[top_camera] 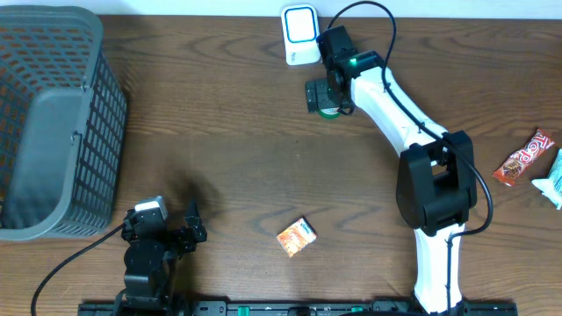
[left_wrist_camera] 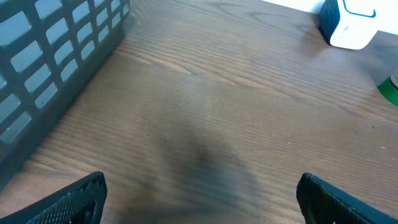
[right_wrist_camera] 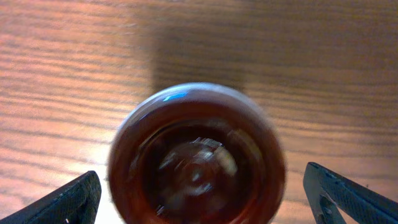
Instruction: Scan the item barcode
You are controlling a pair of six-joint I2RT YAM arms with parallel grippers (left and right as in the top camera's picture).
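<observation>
The item (right_wrist_camera: 196, 155) is a round brown container seen end-on and blurred, filling the middle of the right wrist view. My right gripper (right_wrist_camera: 202, 186) is open, with a finger on either side of it and a gap on both sides. From overhead, the right gripper (top_camera: 323, 96) hovers just below the white and blue scanner (top_camera: 300, 33), and a green edge of the item (top_camera: 330, 111) shows under it. Its barcode is not visible. My left gripper (top_camera: 195, 226) rests near the front left, open (left_wrist_camera: 200, 186) over bare wood.
A grey mesh basket (top_camera: 53, 123) fills the left side. A small orange packet (top_camera: 297, 236) lies at the front centre. A red snack bar (top_camera: 524, 158) and a pale blue packet (top_camera: 553, 180) lie at the right edge.
</observation>
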